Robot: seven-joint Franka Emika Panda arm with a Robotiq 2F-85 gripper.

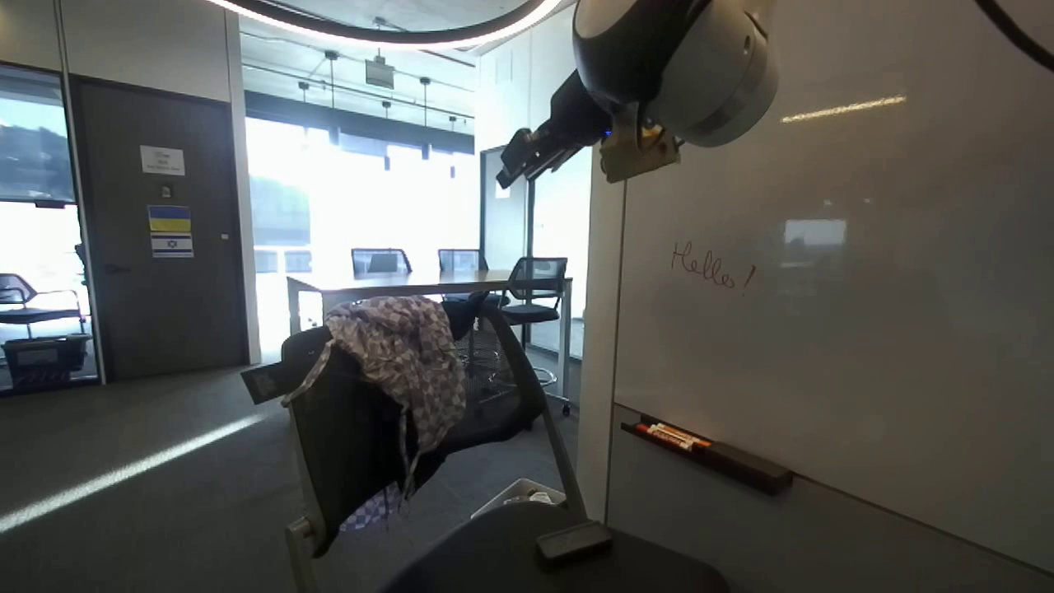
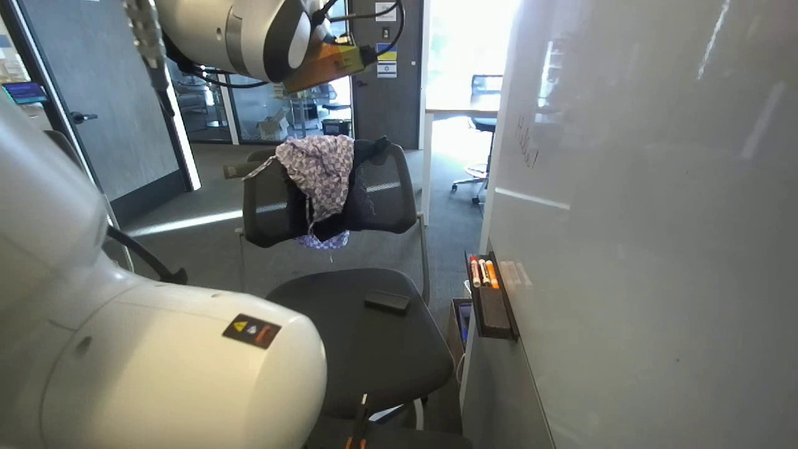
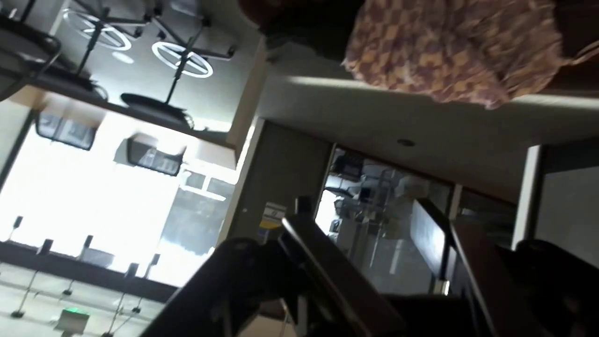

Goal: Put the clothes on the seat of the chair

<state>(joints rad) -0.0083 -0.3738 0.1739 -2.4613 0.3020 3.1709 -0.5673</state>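
A checkered, light-and-purple cloth (image 1: pixel 412 354) with thin ties is draped over the chair's backrest (image 2: pixel 389 187). It also shows in an exterior view (image 2: pixel 321 171) and at the top of the wrist view (image 3: pixel 449 51), which stands upside down. A checkered part (image 2: pixel 324 240) hangs below the backrest. Dark fabric seems to lie under the cloth. The dark chair seat (image 2: pixel 349 355) is in front of and below the backrest. My gripper (image 1: pixel 519 175) is high above the chair, apart from the cloth. In the wrist view the gripper (image 3: pixel 365 224) has its fingers spread with nothing between them.
A dark block (image 2: pixel 388 302) lies on the seat and also shows in an exterior view (image 1: pixel 574 542). A whiteboard (image 1: pixel 823 329) with a marker tray (image 1: pixel 749 468) stands beside the chair. A table (image 1: pixel 412 284) with chairs is behind. A box (image 2: pixel 458 324) stands by the whiteboard.
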